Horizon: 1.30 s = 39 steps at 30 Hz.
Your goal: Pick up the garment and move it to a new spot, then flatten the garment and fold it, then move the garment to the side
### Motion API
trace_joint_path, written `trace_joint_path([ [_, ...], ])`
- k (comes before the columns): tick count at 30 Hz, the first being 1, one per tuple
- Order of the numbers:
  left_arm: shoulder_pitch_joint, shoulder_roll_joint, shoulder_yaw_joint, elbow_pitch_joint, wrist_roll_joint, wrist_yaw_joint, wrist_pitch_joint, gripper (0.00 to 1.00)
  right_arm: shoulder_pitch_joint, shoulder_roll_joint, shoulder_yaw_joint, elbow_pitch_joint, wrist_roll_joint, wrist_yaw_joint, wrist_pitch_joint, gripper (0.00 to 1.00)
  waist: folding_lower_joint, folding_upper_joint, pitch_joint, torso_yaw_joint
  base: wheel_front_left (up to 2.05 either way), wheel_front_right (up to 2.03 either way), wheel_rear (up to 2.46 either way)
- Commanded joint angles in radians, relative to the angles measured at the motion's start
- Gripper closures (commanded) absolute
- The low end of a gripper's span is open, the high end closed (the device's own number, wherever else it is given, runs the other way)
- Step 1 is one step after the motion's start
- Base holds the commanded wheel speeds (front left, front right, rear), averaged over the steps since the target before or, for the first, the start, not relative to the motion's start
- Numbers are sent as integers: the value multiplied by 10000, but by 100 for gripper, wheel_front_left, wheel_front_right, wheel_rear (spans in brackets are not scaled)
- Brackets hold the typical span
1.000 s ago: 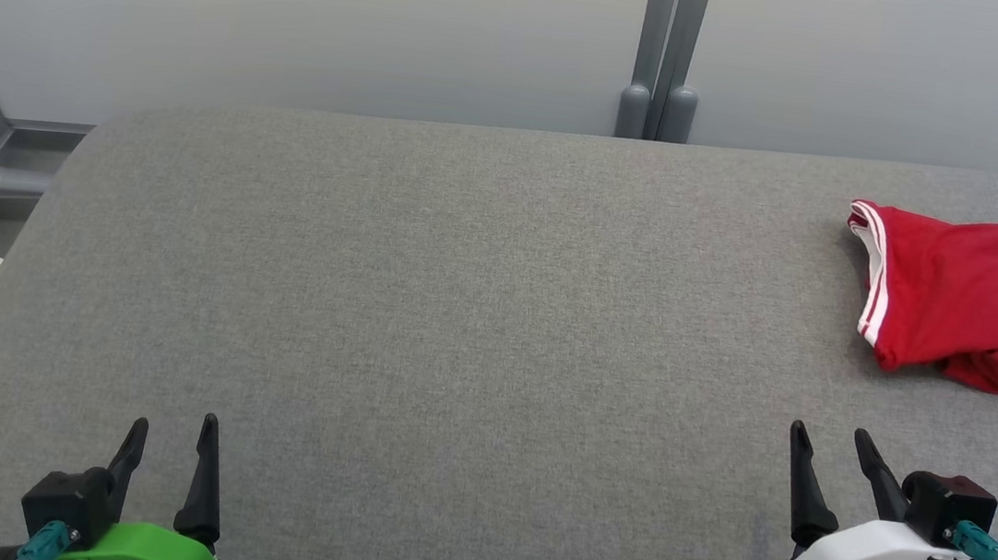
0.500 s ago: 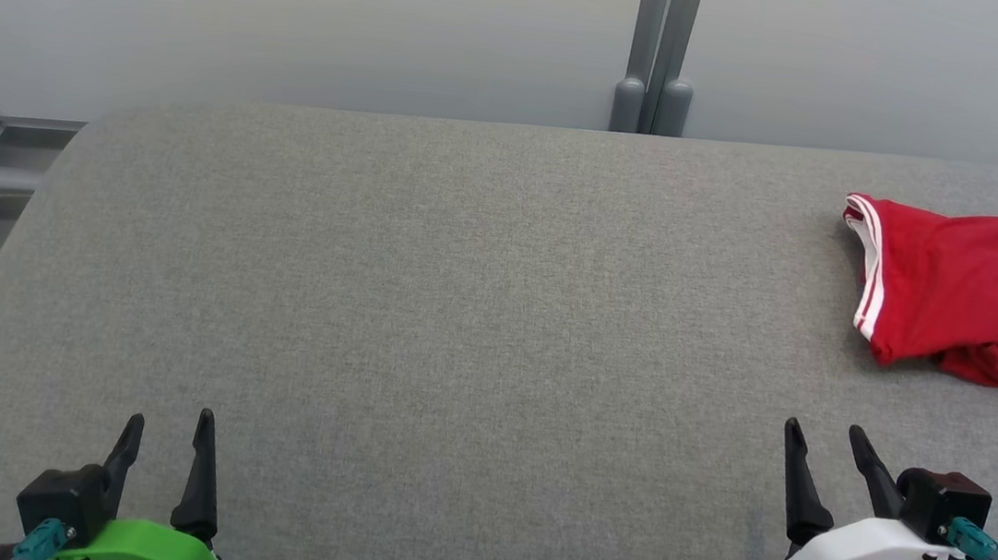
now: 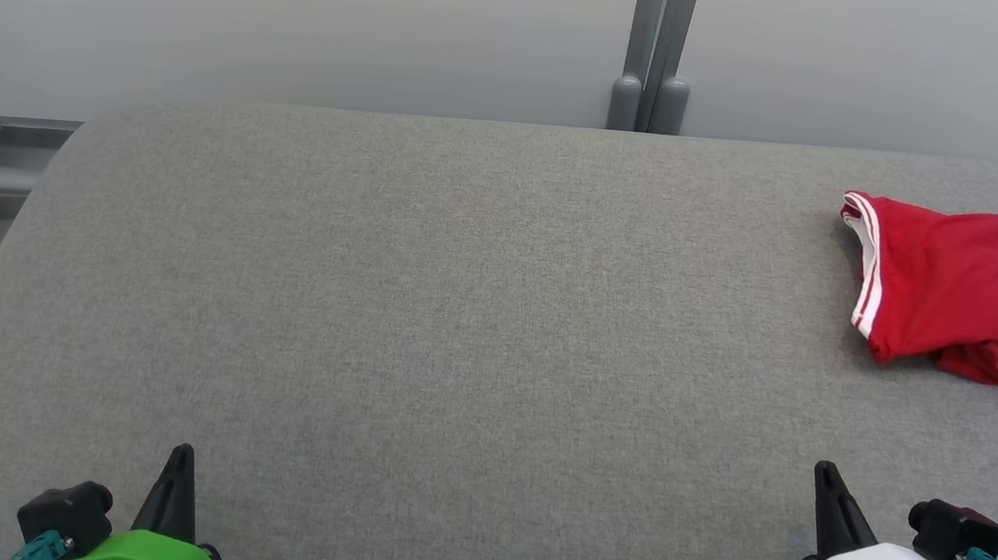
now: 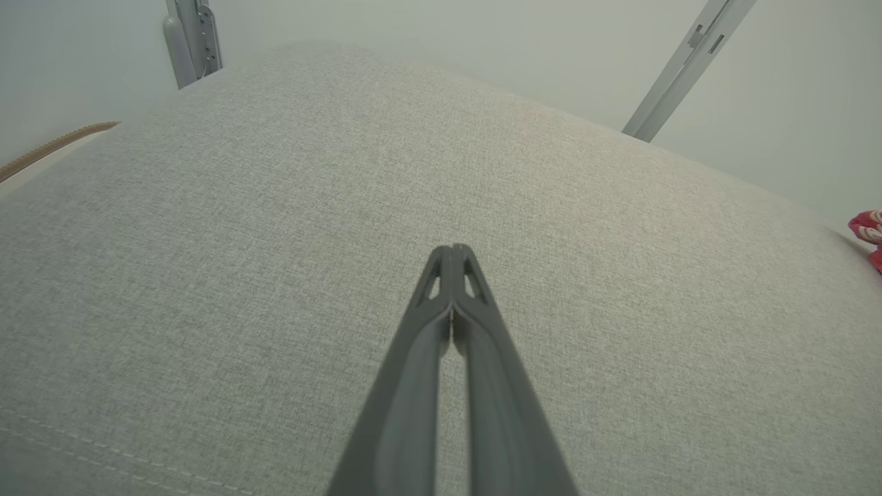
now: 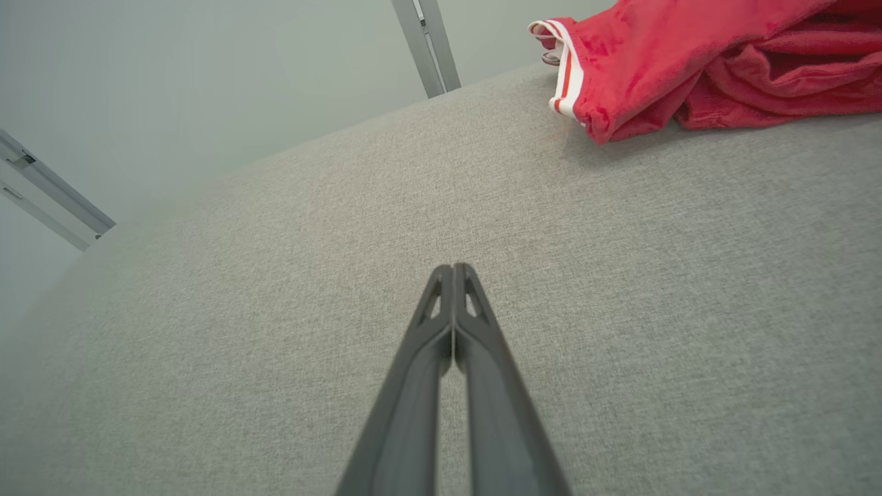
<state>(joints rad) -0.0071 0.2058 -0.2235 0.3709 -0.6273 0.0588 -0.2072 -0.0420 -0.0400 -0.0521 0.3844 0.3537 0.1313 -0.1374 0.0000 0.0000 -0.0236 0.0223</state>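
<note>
Red garment (image 3: pixel 972 283) lies loosely folded at 2 o'clock on the grey tabletop (image 3: pixel 458 313). Soft, light, floppy; I'd pinch the striped hem (image 3: pixel 872 264). Fingers together, empty: left end effector (image 3: pixel 182 455), right end effector (image 3: pixel 826 474).

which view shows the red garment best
The head view: the red garment lies nearly whole, seen from above. The right wrist view crops it at its top edge; the left wrist view catches a sliver.
</note>
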Motion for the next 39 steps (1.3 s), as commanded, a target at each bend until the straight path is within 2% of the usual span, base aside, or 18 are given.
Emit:
trace_joint_path([
  [1, -317, 20, 172, -125, -292, -109, 76, 100, -160, -41, -50, -245, 398, -1, 43, 100, 0, 0, 3, -1, 0, 0, 0],
  [21, -803, -394, 940, -177, -2811, -586, 1047, 100, -69, -64, -232, -805, 3649, -2, 489, 100, 0, 0, 48, -40, 0, 0, 0],
  [39, -1143, -684, 1483, -207, -4554, -920, 1730, 100, -41, -82, -397, -1148, 5893, -3, 842, 100, 0, 0, 86, -73, 0, 0, 0],
])
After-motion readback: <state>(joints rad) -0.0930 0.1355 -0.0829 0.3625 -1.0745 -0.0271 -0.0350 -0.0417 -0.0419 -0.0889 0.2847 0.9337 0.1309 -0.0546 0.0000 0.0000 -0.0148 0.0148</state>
